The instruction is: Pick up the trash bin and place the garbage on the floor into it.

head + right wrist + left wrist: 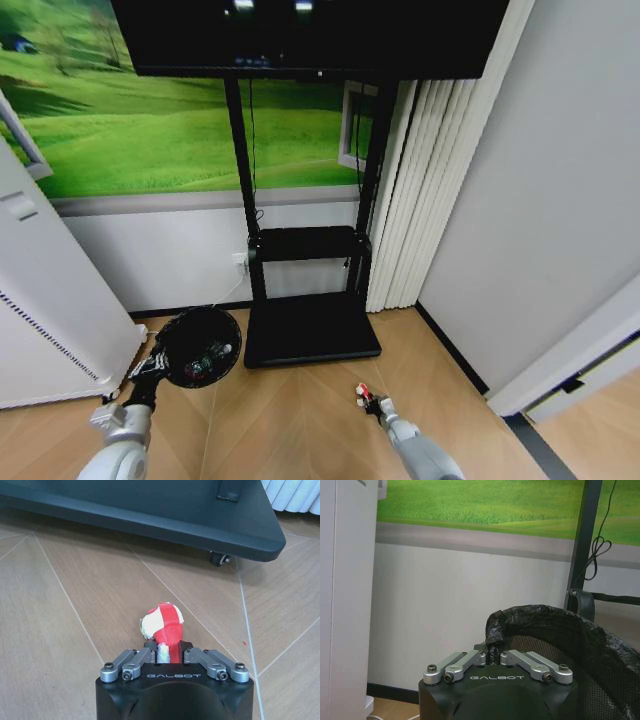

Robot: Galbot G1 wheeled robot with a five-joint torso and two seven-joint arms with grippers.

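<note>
The black trash bin (200,346) hangs tilted above the floor at the lower left, its mouth facing me. My left gripper (157,362) is shut on its rim (495,630), which is lined with a black bag. Inside the bin lie small pieces of garbage (212,356), one with a green label. At the lower right, just above the wooden floor, my right gripper (368,399) is shut on a red-and-white packet (162,622) that sticks out past the fingers (150,655).
A black TV stand with a flat wheeled base (310,328) stands against the wall between the two arms; a caster (219,558) shows near the right gripper. A tall white appliance (40,300) is at the left. Folded white curtains (420,200) hang at the right.
</note>
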